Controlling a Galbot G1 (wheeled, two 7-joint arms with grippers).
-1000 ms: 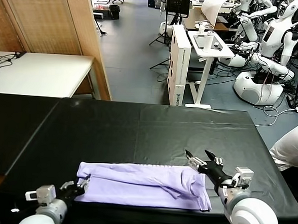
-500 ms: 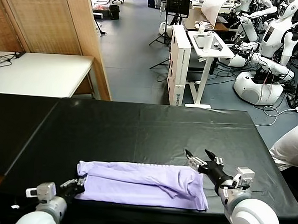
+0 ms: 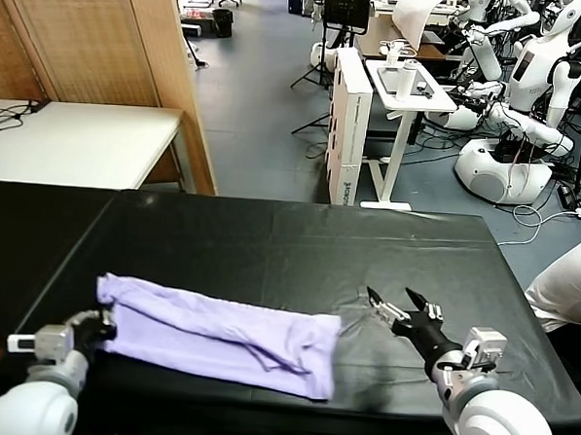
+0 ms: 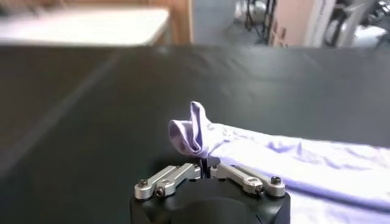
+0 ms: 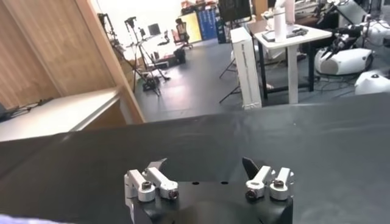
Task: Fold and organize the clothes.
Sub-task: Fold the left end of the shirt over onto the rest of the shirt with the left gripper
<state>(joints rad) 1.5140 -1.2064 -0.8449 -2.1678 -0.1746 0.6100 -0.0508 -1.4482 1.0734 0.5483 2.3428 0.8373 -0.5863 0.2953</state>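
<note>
A pale lavender T-shirt (image 3: pixel 221 336), folded into a long band, lies across the near part of the black table (image 3: pixel 299 247). My left gripper (image 3: pixel 100 326) is shut on the shirt's left end at the table's front left. In the left wrist view a pinched fold of the lavender T-shirt (image 4: pixel 190 131) rises above the left gripper (image 4: pixel 205 165). My right gripper (image 3: pixel 400 303) stands open over bare table, a short way right of the shirt's right end. In the right wrist view the right gripper (image 5: pixel 203 164) has nothing between its fingers.
A white table (image 3: pixel 75 143) and a wooden screen (image 3: pixel 114 52) stand behind the black table on the left. White boxes (image 3: pixel 348 133), a small stand (image 3: pixel 409 92) and other robots (image 3: pixel 530 103) fill the floor at the back right. A white garment (image 3: pixel 570 281) shows at the right edge.
My left gripper has closed on the shirt's left end and dragged it leftward; the whole band has slid left and now lies slanted. The right gripper stays open, left behind by the shirt's right end.
</note>
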